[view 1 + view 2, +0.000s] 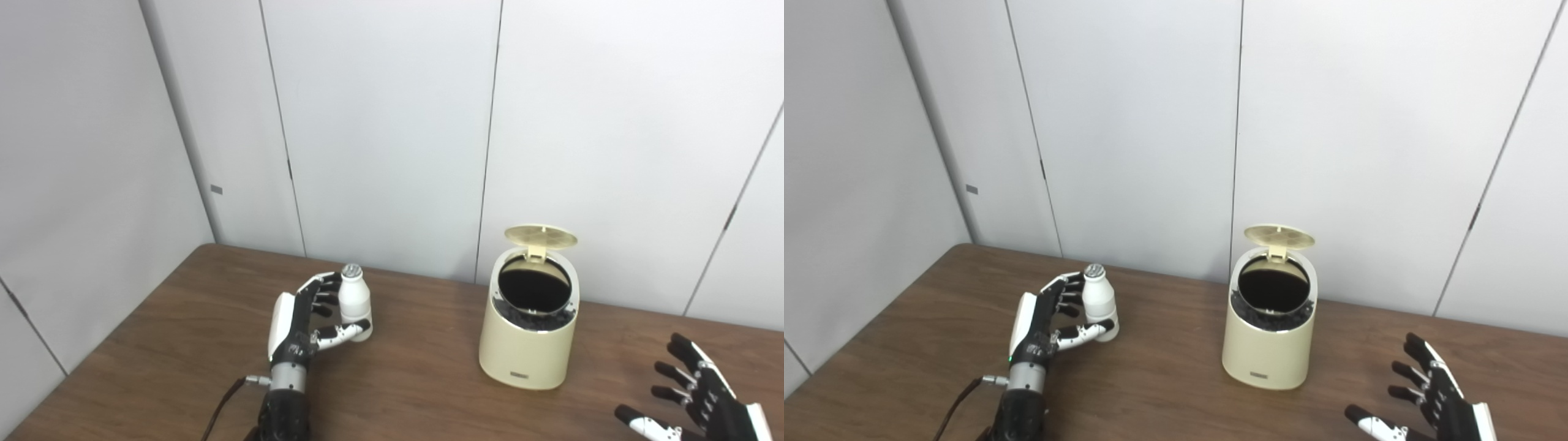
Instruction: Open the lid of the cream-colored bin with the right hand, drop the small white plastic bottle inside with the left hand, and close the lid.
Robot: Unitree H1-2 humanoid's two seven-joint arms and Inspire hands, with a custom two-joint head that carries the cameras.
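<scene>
left eye view: left robot hand wraps the bottle, upright on the tabletop; bin stands right, lid up; right robot hand spread, empty.

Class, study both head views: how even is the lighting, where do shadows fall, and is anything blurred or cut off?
Left eye view: soft, even light; the cream-coloured round bin casts only a faint shadow on the brown wooden table; its opening is dark. Right eye view: sharp overall; the right robot hand is cut by the frame's bottom edge; the small white plastic bottle shows no glare.
</scene>
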